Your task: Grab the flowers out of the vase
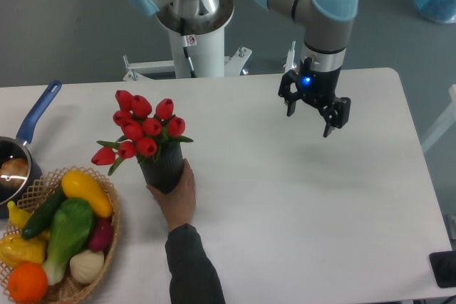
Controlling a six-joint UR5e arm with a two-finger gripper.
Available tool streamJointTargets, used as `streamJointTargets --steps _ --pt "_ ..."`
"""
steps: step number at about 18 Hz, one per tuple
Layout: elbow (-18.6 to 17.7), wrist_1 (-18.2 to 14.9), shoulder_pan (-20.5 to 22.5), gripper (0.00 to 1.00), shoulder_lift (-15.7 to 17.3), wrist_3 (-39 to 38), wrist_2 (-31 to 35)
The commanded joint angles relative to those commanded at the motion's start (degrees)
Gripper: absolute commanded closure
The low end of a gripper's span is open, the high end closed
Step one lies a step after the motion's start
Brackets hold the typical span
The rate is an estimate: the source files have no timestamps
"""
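The flowers [140,128] are a bunch of red tulip buds with green stems and leaves, standing in the vase [162,169], a small dark grey ribbed cylinder left of the table's middle. A person's hand [178,196] holds the vase from the front right. My gripper [311,117] hangs above the table well to the right of the flowers, its fingers spread apart and empty.
A wicker basket [110,229] with colourful fruit and vegetables stands at the front left, close to the vase. A blue-handled saucepan [35,115] sits at the left edge. The person's dark sleeve [191,268] reaches in from the front edge. The robot base [192,33] stands at the back.
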Motion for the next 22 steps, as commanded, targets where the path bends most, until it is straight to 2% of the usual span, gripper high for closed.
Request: streamJointTargets --steps 3,10,14,19,22 --pt "0.0 0.17 0.44 0.0 0.09 0.0 -0.44" --pt "0.0 0.17 1.05 0.0 0.0 -0.7 -7.28" --pt "0.0 0.26 1.05 0.0 0.53 -8.33 -16.42" --pt "0.26 0.26 0.09 0.0 0.27 -12.03 -20.64" --pt "1.05 0.26 0.0 0.0 -0.52 -16.42 -30.46"
